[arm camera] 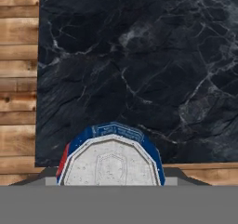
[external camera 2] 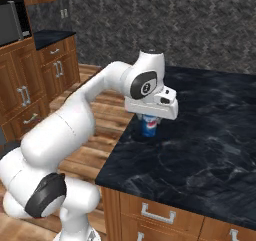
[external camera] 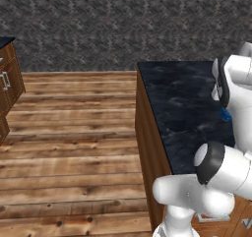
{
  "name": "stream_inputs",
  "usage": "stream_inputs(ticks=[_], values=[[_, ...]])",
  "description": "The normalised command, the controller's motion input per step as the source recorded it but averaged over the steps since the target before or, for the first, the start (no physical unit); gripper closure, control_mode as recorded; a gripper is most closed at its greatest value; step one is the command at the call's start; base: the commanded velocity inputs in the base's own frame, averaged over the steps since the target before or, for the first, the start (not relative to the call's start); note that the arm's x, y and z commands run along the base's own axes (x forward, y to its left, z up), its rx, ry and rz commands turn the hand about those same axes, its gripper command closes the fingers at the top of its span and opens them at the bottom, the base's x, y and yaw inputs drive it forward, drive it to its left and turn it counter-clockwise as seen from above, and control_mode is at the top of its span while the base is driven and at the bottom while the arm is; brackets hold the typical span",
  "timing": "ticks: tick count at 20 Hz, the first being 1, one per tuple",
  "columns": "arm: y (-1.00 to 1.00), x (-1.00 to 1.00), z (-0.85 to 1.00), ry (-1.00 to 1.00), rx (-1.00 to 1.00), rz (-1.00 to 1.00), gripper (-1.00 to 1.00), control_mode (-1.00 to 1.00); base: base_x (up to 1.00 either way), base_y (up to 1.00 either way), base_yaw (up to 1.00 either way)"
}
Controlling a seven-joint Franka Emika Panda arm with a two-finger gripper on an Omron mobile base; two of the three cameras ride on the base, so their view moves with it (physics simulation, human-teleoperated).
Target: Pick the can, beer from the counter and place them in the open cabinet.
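Can [external camera 2: 148, 126]: upright near table [external camera 2: 210, 150] edge, pinched in claw [external camera 2: 149, 121]. Step: first pickup, grasp made. Next: carry to cabinet.

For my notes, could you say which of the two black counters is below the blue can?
The near counter under the arm, with the can near its edge, not the far counter.

One small blue soda can [external camera 2: 148, 126] with a silver top is held above one black marble-look bench [external camera 2: 210, 145] with faint white veins. One dark microwave [external camera 2: 11, 23] sits among the brown wooden cabinets, whose visible drawer fronts carry several grey bar handles.
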Motion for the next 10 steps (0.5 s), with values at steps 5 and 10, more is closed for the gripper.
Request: stream_inputs(ticks=[5, 10], values=[[0.79, -0.37, 0.37, 0.0, 0.0, 0.0, 1.0, -1.0, 0.0, 0.0, 0.0], [0.32, -0.04, 0.14, 0.0, 0.0, 0.0, 1.0, -1.0, 0.0, 0.0, 0.0]])
